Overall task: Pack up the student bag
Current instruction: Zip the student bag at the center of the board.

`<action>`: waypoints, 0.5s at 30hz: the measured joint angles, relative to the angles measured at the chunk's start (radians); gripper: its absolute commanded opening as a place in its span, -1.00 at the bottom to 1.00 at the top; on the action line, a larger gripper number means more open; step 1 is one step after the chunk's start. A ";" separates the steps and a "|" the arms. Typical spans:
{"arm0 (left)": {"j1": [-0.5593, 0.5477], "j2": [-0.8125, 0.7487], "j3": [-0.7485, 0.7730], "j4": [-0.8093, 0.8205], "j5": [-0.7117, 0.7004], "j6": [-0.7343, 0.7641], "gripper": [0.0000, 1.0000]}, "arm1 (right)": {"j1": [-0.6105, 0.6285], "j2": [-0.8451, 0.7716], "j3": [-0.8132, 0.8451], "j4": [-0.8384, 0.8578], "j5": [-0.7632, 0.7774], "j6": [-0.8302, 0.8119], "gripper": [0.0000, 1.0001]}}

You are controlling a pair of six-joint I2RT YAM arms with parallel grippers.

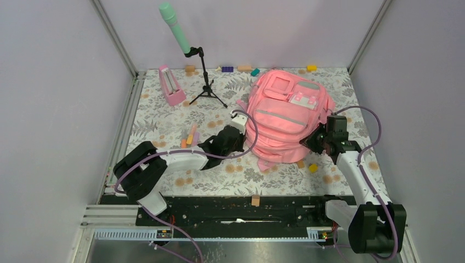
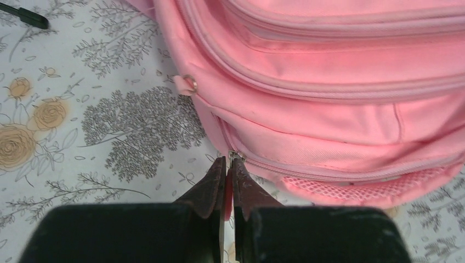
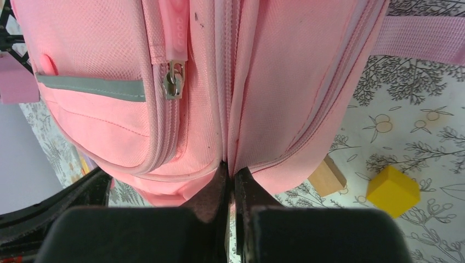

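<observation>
The student bag [image 1: 285, 118], a large pink backpack with a grey reflective strip, lies front up on the floral table. My left gripper [image 1: 241, 143] is at its near left edge. In the left wrist view the gripper [image 2: 230, 160] is shut on a pink zipper pull [image 2: 228, 189] at the end of the bag's [image 2: 329, 55] zipper. My right gripper [image 1: 315, 139] is at the bag's near right side. In the right wrist view the gripper [image 3: 230, 167] is shut on the bag's [image 3: 263, 82] zipper seam. A closed pocket zipper slider [image 3: 174, 81] shows there.
A pink metronome [image 1: 171, 86] and a microphone on a tripod [image 1: 204, 71] stand at the back left. A yellow block [image 1: 313, 167] and a wooden block [image 1: 300, 163] lie beside the bag's near right corner. Orange sticks [image 1: 189, 137] lie left of my left gripper. Small blocks line the back wall.
</observation>
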 measured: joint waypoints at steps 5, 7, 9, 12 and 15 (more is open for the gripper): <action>0.026 0.031 0.041 -0.009 0.000 -0.001 -1.00 | -0.003 0.002 0.031 -0.038 0.017 -0.016 -0.17; 0.026 0.030 0.041 -0.005 0.008 0.000 -1.00 | -0.009 -0.004 0.038 -0.053 0.025 -0.026 0.17; 0.029 0.030 0.041 -0.006 0.013 0.000 -1.00 | -0.024 -0.025 0.035 -0.061 0.027 -0.024 0.36; 0.033 0.029 0.037 -0.004 0.020 -0.005 -1.00 | -0.034 -0.085 0.001 -0.016 0.019 0.007 0.56; 0.033 0.027 0.026 0.008 0.025 -0.010 -1.00 | -0.031 -0.163 -0.063 0.024 0.010 0.047 0.64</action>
